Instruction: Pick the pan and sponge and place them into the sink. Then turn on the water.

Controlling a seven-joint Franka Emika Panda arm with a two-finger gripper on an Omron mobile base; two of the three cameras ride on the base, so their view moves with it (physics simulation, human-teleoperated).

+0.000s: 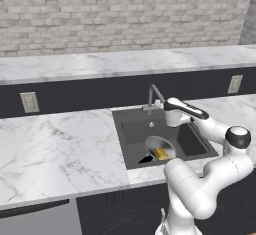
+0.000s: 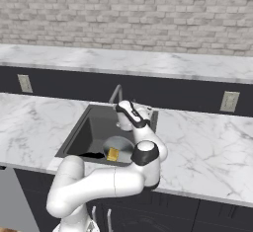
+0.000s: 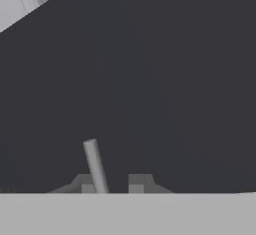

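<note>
The dark sink point(image 1: 121, 129) point(image 2: 78, 138) is set into the marble counter. Inside it lies the silver pan point(image 1: 155, 143) point(image 2: 123, 145), and the yellow sponge point(image 1: 161, 153) point(image 2: 113, 154) rests in the pan. My gripper point(image 1: 164, 105) point(image 2: 122, 109) point(image 3: 112, 183) hovers over the sink's back edge, right beside the arched faucet point(image 1: 154, 93) point(image 2: 116, 94). It is open and holds nothing. In the hand view a thin grey faucet lever point(image 3: 94, 161) rises just in front of the left finger tip. The water is out of view.
Marble counter point(image 1: 55, 149) point(image 2: 207, 152) spreads to both sides of the sink. Behind it a dark backsplash with wall outlets point(image 1: 29, 102) point(image 2: 229, 101) rises to a raised marble ledge below a brick wall. My own arm arches over the sink's front right corner.
</note>
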